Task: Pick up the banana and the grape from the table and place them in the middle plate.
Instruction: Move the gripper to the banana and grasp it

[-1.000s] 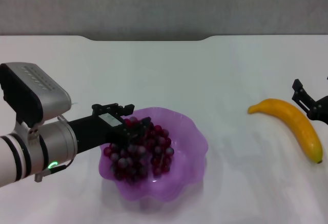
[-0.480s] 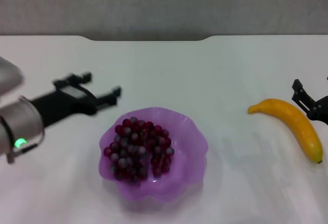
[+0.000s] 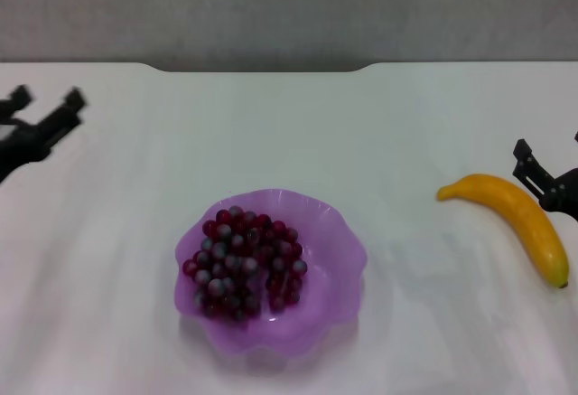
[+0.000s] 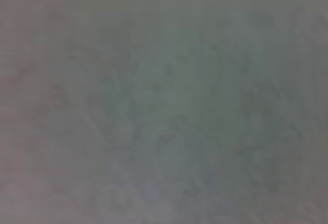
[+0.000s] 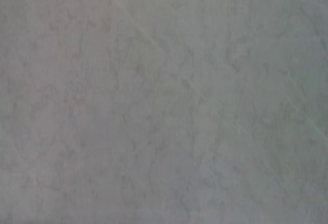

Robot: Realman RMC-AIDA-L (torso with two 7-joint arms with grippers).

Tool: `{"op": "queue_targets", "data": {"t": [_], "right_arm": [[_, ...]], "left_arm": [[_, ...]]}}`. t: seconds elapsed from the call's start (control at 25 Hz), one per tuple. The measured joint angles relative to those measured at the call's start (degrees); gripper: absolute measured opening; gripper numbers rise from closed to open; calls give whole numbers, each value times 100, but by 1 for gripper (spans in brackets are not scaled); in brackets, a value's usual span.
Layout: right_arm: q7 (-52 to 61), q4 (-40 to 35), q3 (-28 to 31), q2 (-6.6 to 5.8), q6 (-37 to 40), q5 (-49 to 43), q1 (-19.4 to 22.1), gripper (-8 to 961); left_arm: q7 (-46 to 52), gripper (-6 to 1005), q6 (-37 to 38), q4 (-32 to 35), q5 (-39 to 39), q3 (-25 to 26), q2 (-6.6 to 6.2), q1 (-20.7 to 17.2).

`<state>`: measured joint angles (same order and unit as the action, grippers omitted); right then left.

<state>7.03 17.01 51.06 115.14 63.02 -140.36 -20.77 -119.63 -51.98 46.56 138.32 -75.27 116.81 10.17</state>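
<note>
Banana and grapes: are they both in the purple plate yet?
Halfway. The grape bunch lies in the middle plate. The banana is on the table, the right gripper beside it. The left gripper is open, empty, far off. Banana remains.

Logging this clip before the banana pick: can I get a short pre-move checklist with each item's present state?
1. Grape inside the middle plate: ok.
2. Banana in plate: not ok, it lies on the table, robot's right.
3. Left tool away from plate, at the robot's far left, empty: ok.
4. Right tool beside the banana: ok.
5. Right tool open wide enough: ok.
</note>
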Motion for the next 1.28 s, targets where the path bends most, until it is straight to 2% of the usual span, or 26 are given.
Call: {"op": "queue_targets", "data": {"t": [0.04, 0.12, 0.16, 0.28, 0.48, 0.56, 0.96, 1.16, 1.28], "right_arm": [[0, -2, 0, 0, 0, 0, -8, 907], [0, -4, 0, 3, 0, 0, -35, 906], [0, -4, 0, 5, 0, -1, -44, 906], [0, 2, 0, 7, 0, 0, -58, 905], [0, 20, 0, 9, 0, 0, -69, 905], [0, 28, 0, 9, 0, 0, -74, 906], [-484, 246, -54, -2, -122, -7, -101, 907], [-1019, 1192, 50, -70, -1171, -9, -39, 907], [-1539, 2100, 372, -156, -2282, -9, 105, 906]], "left_arm": [[-273, 895, -153, -313, 245, 118, 5, 77], [-423, 895, -241, -458, 361, 171, 11, 109], [-1001, 895, -427, -862, 737, 268, 26, 184], [-1492, 895, -473, -1233, 1088, 272, 41, 266], [-1768, 895, -453, -1734, 1213, 299, 44, 424], [-1954, 895, -479, -2266, 1289, 604, 47, 554], [-1785, 896, -426, -3190, 1292, 1676, 46, 732], [-1682, 896, -354, -3266, 1254, 1846, 20, 695], [-1724, 896, -309, -3298, 1238, 1822, 19, 702]]}}
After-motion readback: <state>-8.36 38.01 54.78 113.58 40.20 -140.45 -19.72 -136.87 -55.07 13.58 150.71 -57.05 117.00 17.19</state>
